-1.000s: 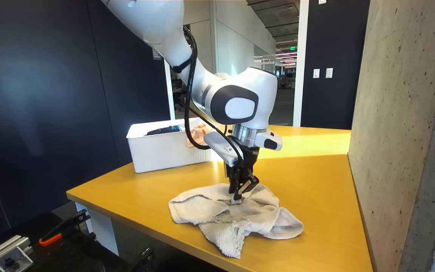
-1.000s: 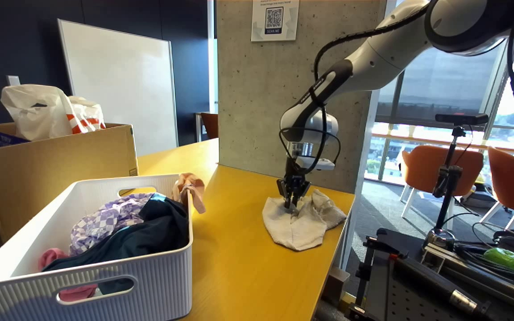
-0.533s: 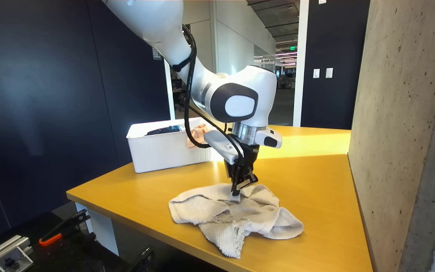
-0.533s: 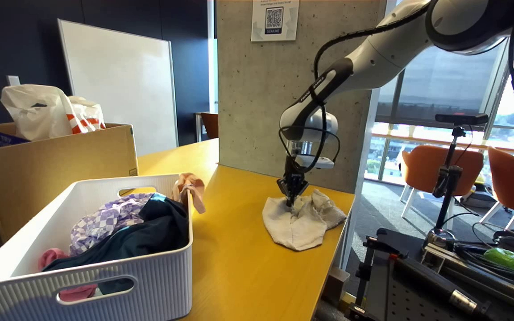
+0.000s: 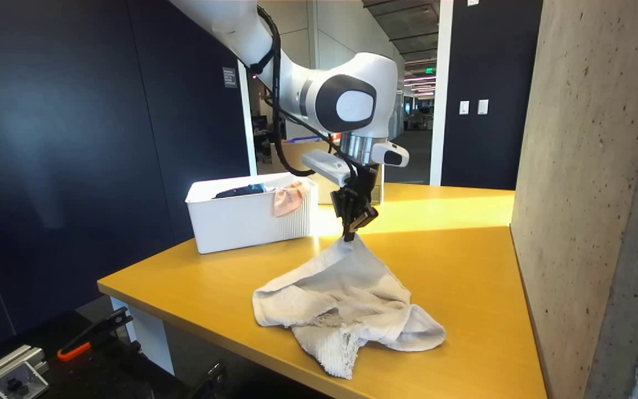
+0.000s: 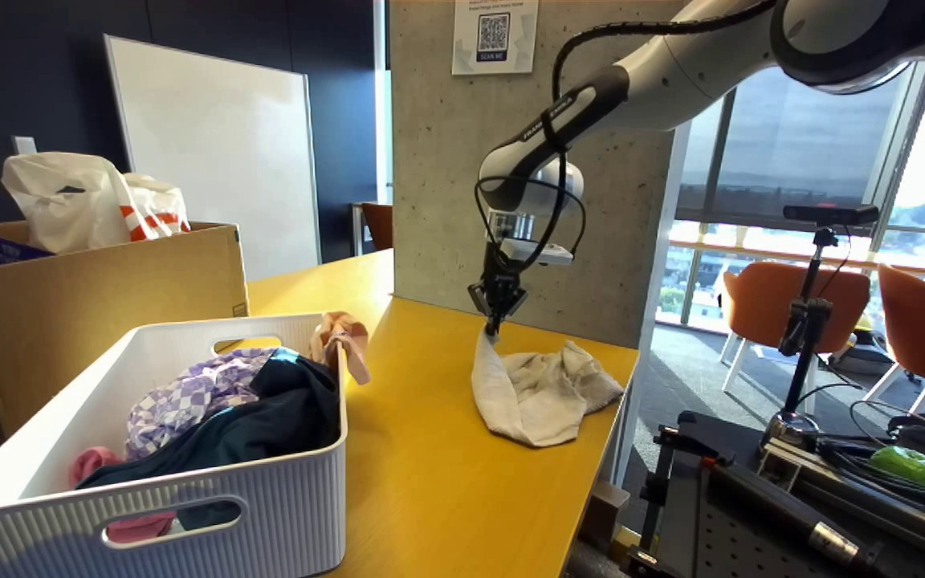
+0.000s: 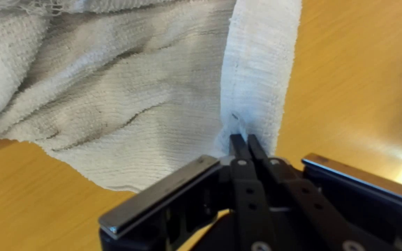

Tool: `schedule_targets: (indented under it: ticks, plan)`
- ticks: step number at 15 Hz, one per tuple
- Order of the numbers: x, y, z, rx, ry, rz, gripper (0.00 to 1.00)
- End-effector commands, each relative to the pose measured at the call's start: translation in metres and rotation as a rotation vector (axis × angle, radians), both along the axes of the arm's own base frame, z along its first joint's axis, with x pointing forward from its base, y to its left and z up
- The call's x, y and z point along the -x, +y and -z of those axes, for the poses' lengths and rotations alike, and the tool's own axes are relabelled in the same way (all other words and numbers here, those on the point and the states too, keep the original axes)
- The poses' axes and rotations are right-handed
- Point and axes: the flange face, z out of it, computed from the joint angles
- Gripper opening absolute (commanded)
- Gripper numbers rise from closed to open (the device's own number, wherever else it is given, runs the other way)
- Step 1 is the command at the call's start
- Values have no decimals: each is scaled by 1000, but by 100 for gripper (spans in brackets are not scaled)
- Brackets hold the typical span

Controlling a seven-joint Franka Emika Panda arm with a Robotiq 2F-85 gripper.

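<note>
Wrist view: my gripper (image 7: 245,140) clamps a pinch of the towel (image 7: 173,83), so the grip supports its peaked portion while the table (image 7: 354,62) supports the remainder.

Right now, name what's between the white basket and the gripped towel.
From basket to towel: an overhanging peach cloth, then yellow tabletop, in both exterior views.

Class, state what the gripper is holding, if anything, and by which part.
The gripper holds the beige towel by a small pinched bit close to one edge.
</note>
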Motion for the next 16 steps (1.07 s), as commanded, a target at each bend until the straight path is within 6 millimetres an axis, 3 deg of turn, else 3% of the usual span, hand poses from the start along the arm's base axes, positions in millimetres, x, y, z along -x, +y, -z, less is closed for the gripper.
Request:
schedule_targets:
  ticks: [1, 3, 5, 10, 11, 13, 16]
  plan:
    - [-41, 20, -7, 0, 35, 4, 1]
    - [-55, 34, -8, -7, 49, 3, 4]
    - [-68, 39, -10, -6, 49, 0, 1]
    - [-88, 35, -19, -7, 28, -8, 1]
    - [-90, 32, -21, -11, 24, -4, 28]
    - [-91, 28, -26, -13, 20, -10, 36]
    - [-88, 23, -40, -1, 36, -10, 57]
